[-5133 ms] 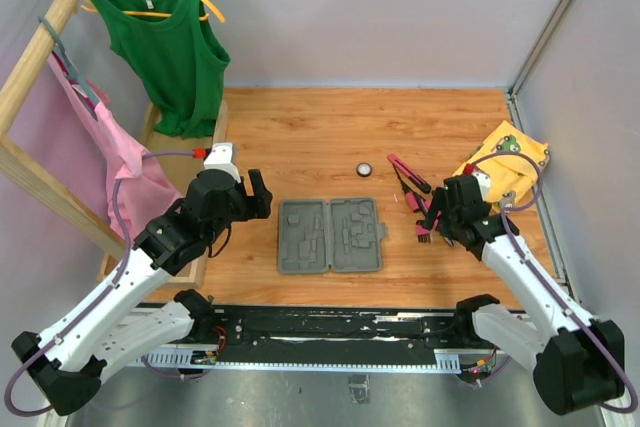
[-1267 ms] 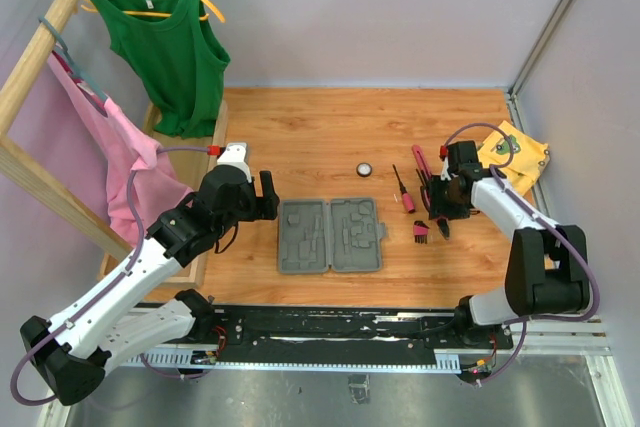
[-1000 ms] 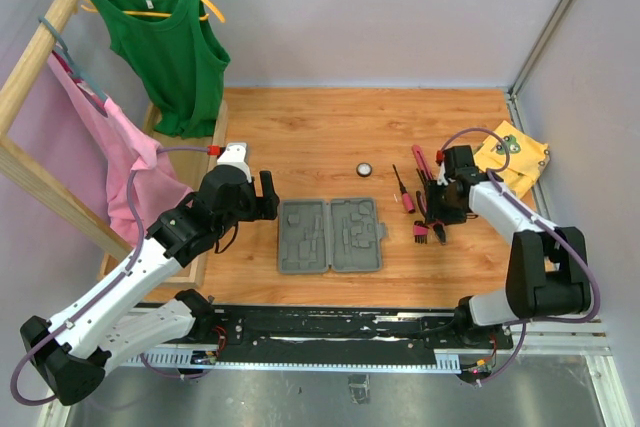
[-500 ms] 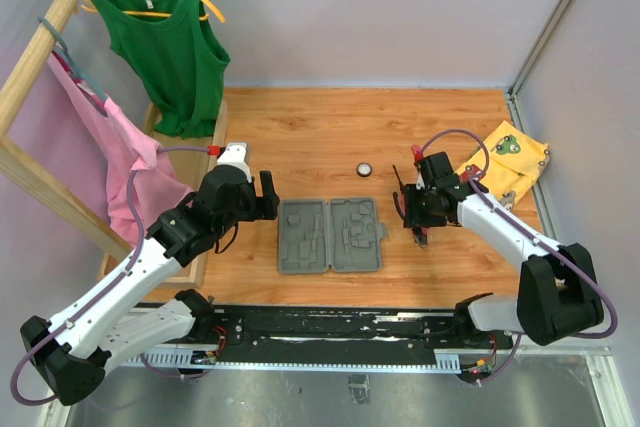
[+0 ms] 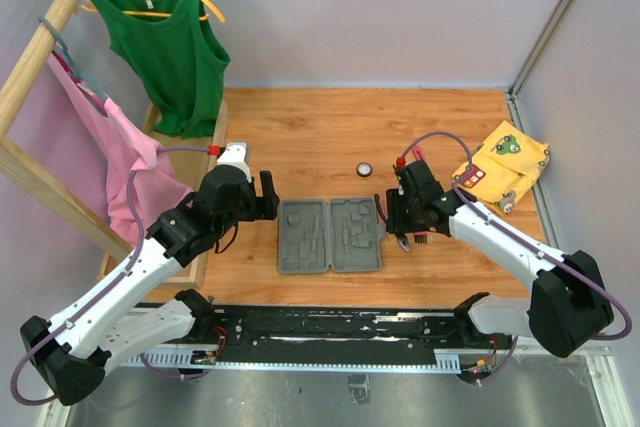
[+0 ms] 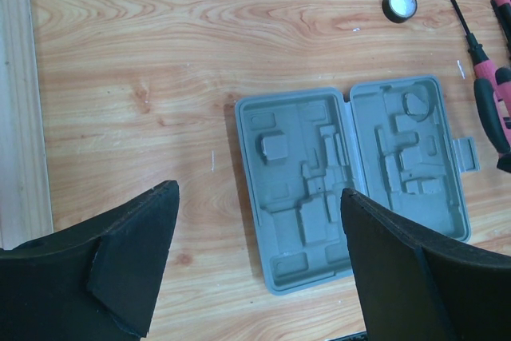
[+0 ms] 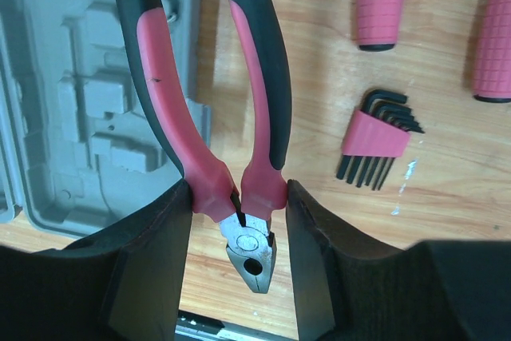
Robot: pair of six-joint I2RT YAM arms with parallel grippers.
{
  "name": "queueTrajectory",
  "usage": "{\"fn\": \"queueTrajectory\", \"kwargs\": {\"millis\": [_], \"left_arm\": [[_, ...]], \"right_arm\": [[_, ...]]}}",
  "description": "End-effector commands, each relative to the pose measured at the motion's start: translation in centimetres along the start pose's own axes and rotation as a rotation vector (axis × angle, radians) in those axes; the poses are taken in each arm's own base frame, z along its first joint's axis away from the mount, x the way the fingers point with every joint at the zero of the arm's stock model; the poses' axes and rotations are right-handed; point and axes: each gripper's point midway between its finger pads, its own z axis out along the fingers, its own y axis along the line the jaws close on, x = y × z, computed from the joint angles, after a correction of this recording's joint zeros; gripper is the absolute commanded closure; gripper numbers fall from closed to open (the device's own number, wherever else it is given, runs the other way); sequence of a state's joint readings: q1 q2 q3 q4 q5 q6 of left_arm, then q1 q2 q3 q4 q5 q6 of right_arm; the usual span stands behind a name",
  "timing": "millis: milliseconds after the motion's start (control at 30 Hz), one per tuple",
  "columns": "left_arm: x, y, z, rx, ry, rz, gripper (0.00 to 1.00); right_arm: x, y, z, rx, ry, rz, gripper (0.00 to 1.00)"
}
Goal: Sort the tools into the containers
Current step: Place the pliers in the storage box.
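Note:
The grey tool case (image 5: 330,235) lies open and flat at the table's middle, its moulded slots empty (image 6: 351,189). My right gripper (image 5: 398,224) is shut on the pink-red and black pliers (image 7: 200,109), gripping them just behind the metal head (image 7: 239,197), above the case's right edge (image 7: 72,93). A pink hex-key set (image 7: 377,137) and two pink handles (image 7: 381,1) lie on the wood beside it. The round black-white disc (image 5: 365,169) lies behind the case (image 6: 399,3). A screwdriver (image 6: 479,77) lies to its right. My left gripper (image 5: 262,197) is open and empty left of the case (image 6: 259,261).
The yellow patterned cloth (image 5: 503,172) lies at the right edge. A wooden rack (image 5: 40,42) with a green top (image 5: 170,47) and a pink garment (image 5: 115,152) stands along the left. A wooden base rail (image 6: 16,101) runs by the left arm.
My right gripper has taken the pliers from the tool pile at the right and carried them left to the case's right edge. The left arm has stayed still in the last second.

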State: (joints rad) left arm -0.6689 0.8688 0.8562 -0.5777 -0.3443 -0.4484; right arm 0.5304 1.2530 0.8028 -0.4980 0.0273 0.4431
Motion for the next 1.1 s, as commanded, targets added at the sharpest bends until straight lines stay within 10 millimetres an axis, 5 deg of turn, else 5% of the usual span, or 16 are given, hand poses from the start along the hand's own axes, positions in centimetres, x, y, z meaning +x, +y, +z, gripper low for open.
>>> {"fn": "queueTrajectory", "kwargs": {"millis": [0,433,1067], "left_arm": [[-0.7,0.1,0.0,0.0,-0.032,0.003,0.14],[-0.8,0.2,0.0,-0.003,-0.037,-0.002,0.14],[-2.4,2.0,-1.8,-0.07,-0.128,-0.056,0.11]], "right_arm": [[-1.2,2.1,-0.6,-0.015,-0.061,-0.006,0.82],[-2.5,10.1,-0.5,-0.114,-0.139,0.013,0.84],[-3.4,21.9,2.9,-0.331,-0.153,0.291,0.85]]}}
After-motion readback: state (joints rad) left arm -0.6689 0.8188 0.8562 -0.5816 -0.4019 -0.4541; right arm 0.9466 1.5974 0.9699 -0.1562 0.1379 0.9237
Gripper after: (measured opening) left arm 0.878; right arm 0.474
